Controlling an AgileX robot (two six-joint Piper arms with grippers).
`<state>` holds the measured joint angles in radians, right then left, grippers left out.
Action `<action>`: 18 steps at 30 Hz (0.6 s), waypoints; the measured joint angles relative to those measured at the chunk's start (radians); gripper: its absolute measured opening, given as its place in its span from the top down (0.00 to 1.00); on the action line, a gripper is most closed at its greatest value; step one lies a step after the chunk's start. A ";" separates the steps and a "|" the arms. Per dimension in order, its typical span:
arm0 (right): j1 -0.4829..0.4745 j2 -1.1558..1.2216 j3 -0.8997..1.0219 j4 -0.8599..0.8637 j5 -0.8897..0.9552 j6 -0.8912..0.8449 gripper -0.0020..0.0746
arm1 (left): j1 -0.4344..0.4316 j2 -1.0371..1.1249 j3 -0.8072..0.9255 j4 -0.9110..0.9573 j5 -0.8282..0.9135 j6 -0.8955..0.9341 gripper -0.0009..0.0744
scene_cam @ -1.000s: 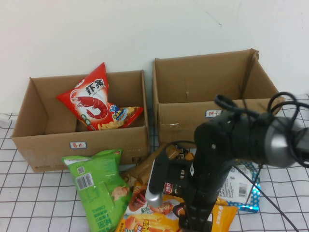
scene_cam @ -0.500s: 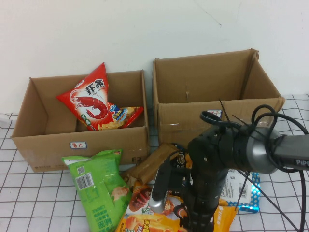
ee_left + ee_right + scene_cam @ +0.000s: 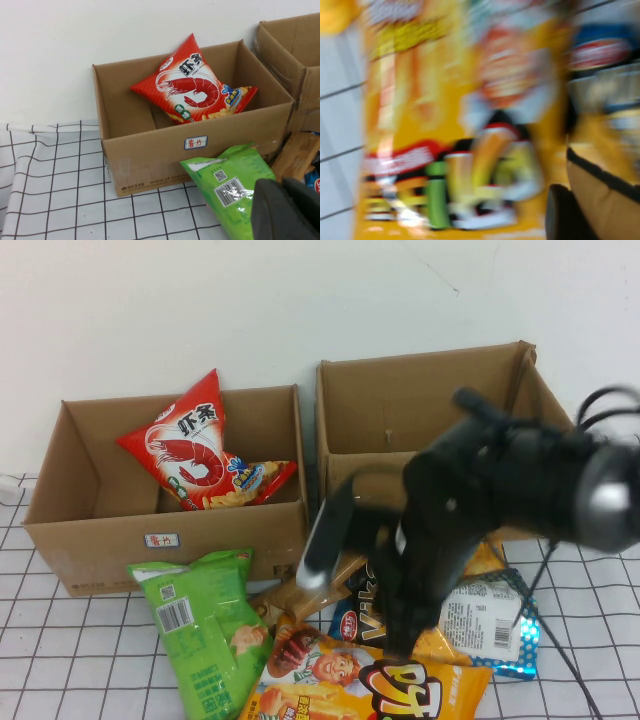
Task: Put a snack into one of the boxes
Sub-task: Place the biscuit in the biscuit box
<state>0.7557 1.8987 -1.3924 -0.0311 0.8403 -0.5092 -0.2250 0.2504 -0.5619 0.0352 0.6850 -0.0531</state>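
Observation:
My right gripper [image 3: 400,644] hangs over the snack pile in front of the right cardboard box [image 3: 420,400]. In the right wrist view its dark finger [image 3: 563,215] presses against an orange snack bag [image 3: 606,196]. A yellow chip bag [image 3: 345,688] lies below it. The left box [image 3: 160,540] holds a red shrimp-cracker bag [image 3: 190,445]. My left gripper [image 3: 287,210] is shut and empty, held well above the table; it is out of the high view.
A green bag [image 3: 205,625], a brown pack [image 3: 300,595], a dark blue bag [image 3: 358,615] and a shiny blue bag [image 3: 518,645] lie on the checked cloth in front of the boxes. The wall stands right behind the boxes.
My right arm has risen and swung back towards the right box, lifting the orange bag off the pile. The yellow chip bag below now shows more fully.

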 joint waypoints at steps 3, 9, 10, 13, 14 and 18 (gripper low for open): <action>0.000 -0.068 -0.035 -0.124 0.001 0.094 0.65 | 0.000 0.000 0.000 0.000 0.000 0.000 0.99; -0.083 -0.119 -0.094 -0.430 -0.103 0.381 0.65 | 0.000 0.000 0.000 0.000 0.007 0.002 0.99; -0.105 -0.119 -0.096 -0.453 -0.148 0.418 0.65 | 0.000 0.000 0.000 0.000 0.015 0.002 0.99; -0.189 -0.110 -0.099 -0.488 -0.306 0.509 0.65 | 0.000 0.000 0.000 0.000 0.035 0.004 0.99; -0.219 -0.101 -0.104 -0.487 -0.364 0.536 0.65 | 0.000 0.000 0.000 0.000 0.040 0.004 0.99; -0.325 -0.044 -0.136 -0.482 -0.529 0.643 0.65 | 0.000 0.000 0.000 0.000 0.050 0.004 0.99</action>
<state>0.4311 1.8551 -1.5287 -0.5127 0.3109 0.1342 -0.2250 0.2504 -0.5619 0.0352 0.7349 -0.0493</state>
